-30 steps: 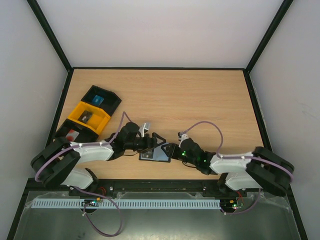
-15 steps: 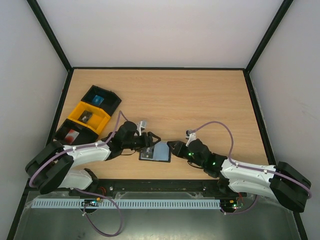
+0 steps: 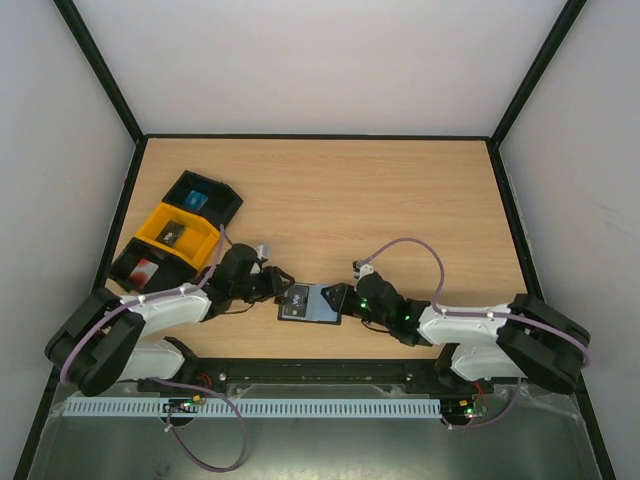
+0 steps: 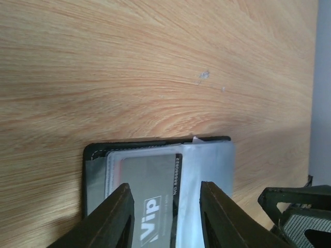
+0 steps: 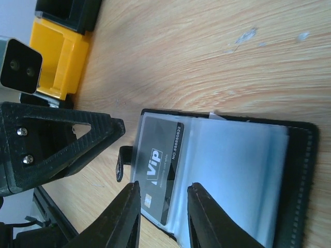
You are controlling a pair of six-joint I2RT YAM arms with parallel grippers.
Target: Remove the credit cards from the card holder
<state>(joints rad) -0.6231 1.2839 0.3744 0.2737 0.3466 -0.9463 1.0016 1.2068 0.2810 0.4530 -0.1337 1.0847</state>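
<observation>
While card holder [image 3: 322,302] lies open | grey card [image 4: 147,173] in pocket | left hand [image 4: 164,194] apart | right hand [image 5: 164,192] apart

**Left gripper backs off, right arm folds again**

The left gripper [image 3: 281,288] now sits further left, at the wallet's [image 3: 312,304] left edge, with its fingers closer together than a second ago. The right arm [image 3: 455,325], stretched out half a second ago, is bent again.

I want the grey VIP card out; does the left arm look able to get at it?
Probably yes: the left gripper straddles the grey VIP card in the open card holder, nothing over it but its clear sleeve.
</observation>
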